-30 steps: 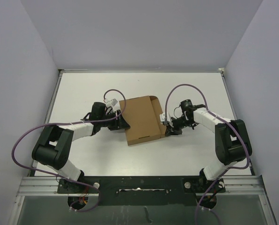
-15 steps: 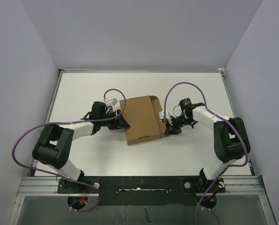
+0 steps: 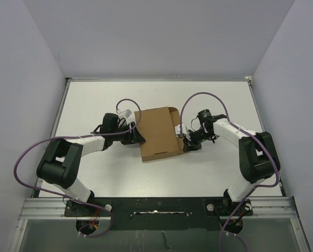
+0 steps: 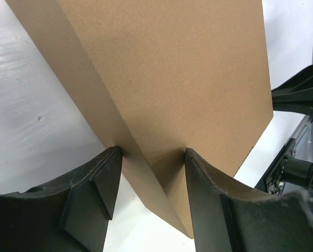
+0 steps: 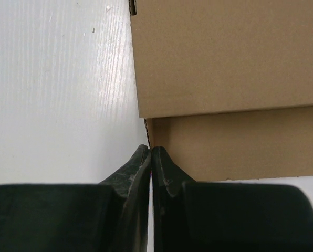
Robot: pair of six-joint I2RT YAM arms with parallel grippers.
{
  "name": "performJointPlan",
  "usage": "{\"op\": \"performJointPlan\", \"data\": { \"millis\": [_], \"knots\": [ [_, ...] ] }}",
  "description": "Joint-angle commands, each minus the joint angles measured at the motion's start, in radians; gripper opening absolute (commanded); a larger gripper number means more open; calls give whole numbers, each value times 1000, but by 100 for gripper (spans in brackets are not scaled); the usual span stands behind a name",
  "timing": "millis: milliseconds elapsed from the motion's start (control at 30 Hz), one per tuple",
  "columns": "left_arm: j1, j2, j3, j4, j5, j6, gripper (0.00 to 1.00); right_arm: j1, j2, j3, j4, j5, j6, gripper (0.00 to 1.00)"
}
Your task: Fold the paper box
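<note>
The paper box [image 3: 158,134] is a brown cardboard carton lying flat mid-table with its lid down and a small flap [image 3: 173,112] raised at its back right corner. My left gripper [image 3: 137,137] straddles the box's left edge. In the left wrist view its jaws [image 4: 151,152] touch the box [image 4: 188,68] on both sides of a corner. My right gripper [image 3: 184,143] is at the box's right side near the front corner. In the right wrist view its jaws [image 5: 150,149] are pressed together at the edge of the box [image 5: 225,68], and a thin cardboard edge runs into them.
The white table [image 3: 93,100] is walled by grey panels on three sides. A metal rail [image 3: 156,205] runs along the near edge by the arm bases. Purple cables loop above both arms.
My right gripper has moved a little left against the box. The box has hardly moved. My left gripper has hardly moved.
</note>
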Motion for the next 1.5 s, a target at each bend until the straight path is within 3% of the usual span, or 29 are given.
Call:
{"op": "performJointPlan", "data": {
  "millis": [0,400,733,867,933,1067,1100,1300,1467],
  "knots": [
    [-8,47,13,-52,-35,26,47,70,-2,25,28,24,31,0],
    [-17,51,25,-58,-36,24,47,143,-26,53,61,86,116,2],
    [-5,41,25,-73,-28,34,48,56,-145,52,8,34,93,41],
    [-2,44,28,-72,-25,35,48,-22,-199,51,2,-36,101,47],
    [-2,47,32,-72,-22,35,48,-67,-204,48,42,-60,189,43],
    [0,48,37,-73,-18,35,48,-172,-151,35,268,8,614,3],
    [-1,47,38,-72,-18,35,48,-194,-124,39,312,55,729,0],
    [-1,51,45,-77,-13,40,49,-231,58,96,360,232,1029,0],
    [0,55,47,-77,-11,42,48,-218,164,130,373,174,1092,0]
  ]
}}
